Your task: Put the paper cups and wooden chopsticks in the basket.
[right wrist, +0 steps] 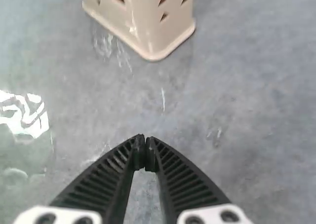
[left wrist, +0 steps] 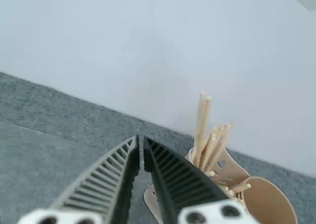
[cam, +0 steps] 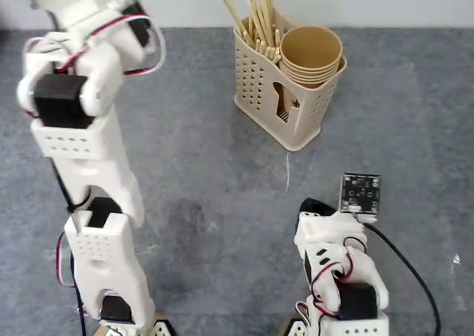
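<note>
A beige perforated basket [cam: 275, 99] stands at the back middle of the grey table. A stack of paper cups [cam: 311, 53] sits in its right half and several wooden chopsticks [cam: 259, 21] stand in its left half. My left gripper [left wrist: 142, 146] is shut and empty, raised at the back left, facing the basket [left wrist: 227, 177] with its chopsticks [left wrist: 205, 135] and a cup [left wrist: 269, 202]. Low over the table in front of the basket [right wrist: 143, 19], my right gripper [right wrist: 144, 144] is shut with nothing in it. The right arm [cam: 341, 277] is at the front right.
The left arm [cam: 89, 166] stretches along the table's left side. A pale wall [left wrist: 158, 46] rises behind the table. A thin pale scratch [cam: 287, 172] marks the mat in front of the basket.
</note>
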Tool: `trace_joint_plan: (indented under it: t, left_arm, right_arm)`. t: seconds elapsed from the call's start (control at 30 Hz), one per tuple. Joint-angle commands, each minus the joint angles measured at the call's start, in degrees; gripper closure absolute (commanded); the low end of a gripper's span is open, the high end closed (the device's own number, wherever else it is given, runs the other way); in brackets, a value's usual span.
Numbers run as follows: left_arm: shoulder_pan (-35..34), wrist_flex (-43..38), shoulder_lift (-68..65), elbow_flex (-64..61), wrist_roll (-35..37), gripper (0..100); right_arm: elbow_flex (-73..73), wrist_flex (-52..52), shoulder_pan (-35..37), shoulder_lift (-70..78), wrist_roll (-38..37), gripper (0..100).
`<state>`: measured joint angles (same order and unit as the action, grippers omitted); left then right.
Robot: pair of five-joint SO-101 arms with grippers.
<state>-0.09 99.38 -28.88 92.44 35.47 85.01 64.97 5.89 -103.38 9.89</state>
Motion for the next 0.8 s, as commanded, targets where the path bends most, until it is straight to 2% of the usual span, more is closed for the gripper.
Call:
trace_joint_plan:
  t: [0.0, 0.2, 0.3, 0.77]
  left_arm:
    - [-1.23, 1.49, 5.98, 3.3, -2.2, 99]
    - [-1.41, 1.49, 15.56, 2.77, -4.84, 99]
    - [-1.49, 1.49, 21.19, -2.15, -5.63, 99]
    - [-1.41, 0.88, 64.09, -56.04, -12.22, 99]
  right_arm:
    - [-8.0, 5.41, -0.92, -0.48, 0.0, 98.4]
    - [-8.79, 7.25, -0.92, -0.48, 0.0, 98.4]
    - [-8.0, 7.16, -0.84, -0.48, 0.44, 98.4]
    - [-0.18, 6.64, -0.92, -0.48, 0.35, 98.3]
